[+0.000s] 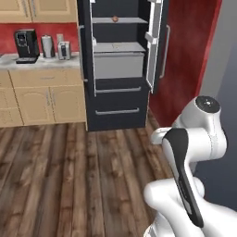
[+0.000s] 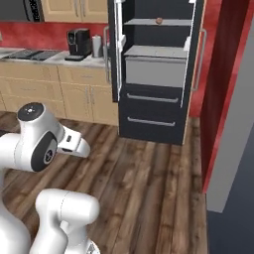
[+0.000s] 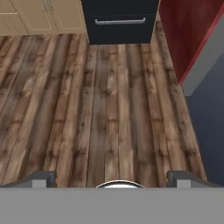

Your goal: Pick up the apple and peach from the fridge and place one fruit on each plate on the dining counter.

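From my left base camera, the black fridge (image 1: 118,65) stands with both upper doors swung open, grey shelves and a grey drawer (image 1: 119,65) exposed inside; one small round reddish fruit (image 1: 115,19) sits on the top shelf, too small for me to call apple or peach, and a pale speck on the shelf below it is too faint to identify. Left of the fridge, a marbled wall worktop (image 1: 37,62) carries a black coffee machine (image 1: 26,45), a steel canister and a toaster above beige cabinets, against a red wall. My white arm (image 1: 187,180) is folded up at the lower right over the wood plank floor (image 1: 78,176), well apart from the fridge. From my right base camera, the same open fridge (image 2: 156,74) faces me across the floor, the reddish fruit (image 2: 159,21) on its top shelf, two bar-handled lower drawers shut beneath; the coffee machine (image 2: 78,42) stands on the worktop just left of it, and the arm (image 2: 42,149) is bunched at the lower left. From the hand camera, looking down, the claw (image 3: 111,178) shows its two dark fingertips (image 3: 40,177) set wide apart with nothing between them, above bare planks; the fridge's bottom drawer (image 3: 120,21) lies at the top edge.
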Robot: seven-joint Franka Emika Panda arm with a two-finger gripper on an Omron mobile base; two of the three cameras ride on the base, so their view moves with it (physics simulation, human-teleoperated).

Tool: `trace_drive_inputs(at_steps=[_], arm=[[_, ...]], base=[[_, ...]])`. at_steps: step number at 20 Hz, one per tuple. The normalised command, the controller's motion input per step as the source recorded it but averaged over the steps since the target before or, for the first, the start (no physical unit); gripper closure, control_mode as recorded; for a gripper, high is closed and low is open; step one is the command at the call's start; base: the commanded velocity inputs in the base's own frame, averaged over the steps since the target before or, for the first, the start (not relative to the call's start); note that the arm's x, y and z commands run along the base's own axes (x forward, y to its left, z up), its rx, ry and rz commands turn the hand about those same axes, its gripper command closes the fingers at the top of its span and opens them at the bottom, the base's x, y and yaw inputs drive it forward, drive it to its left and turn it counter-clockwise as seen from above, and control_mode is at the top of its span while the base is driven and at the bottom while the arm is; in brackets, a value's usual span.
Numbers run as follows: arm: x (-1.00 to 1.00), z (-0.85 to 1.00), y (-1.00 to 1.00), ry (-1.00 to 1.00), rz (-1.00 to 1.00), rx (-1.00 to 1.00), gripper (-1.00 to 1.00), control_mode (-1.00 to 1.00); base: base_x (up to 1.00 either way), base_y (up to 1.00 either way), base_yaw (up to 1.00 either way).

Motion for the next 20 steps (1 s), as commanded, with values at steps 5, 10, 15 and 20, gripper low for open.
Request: trace_drive_inputs(at_steps=[5,10,15,20], arm=[[0.0,0.0,0.0,0.0,0.0,0.0,-1.0,1.0],[0.0,0.0,0.0,0.0,0.0,0.0,-1.0,1.0],[0.0,0.0,0.0,0.0,0.0,0.0,-1.0,1.0],[0.0,0.0,0.0,0.0,0.0,0.0,-1.0,1.0]], base=[[1.0,-0.02,-0.1],[1.0,-0.06,-0.03],[1.0,-0.12,-0.13],[1.0,-0.02,-0.12]])
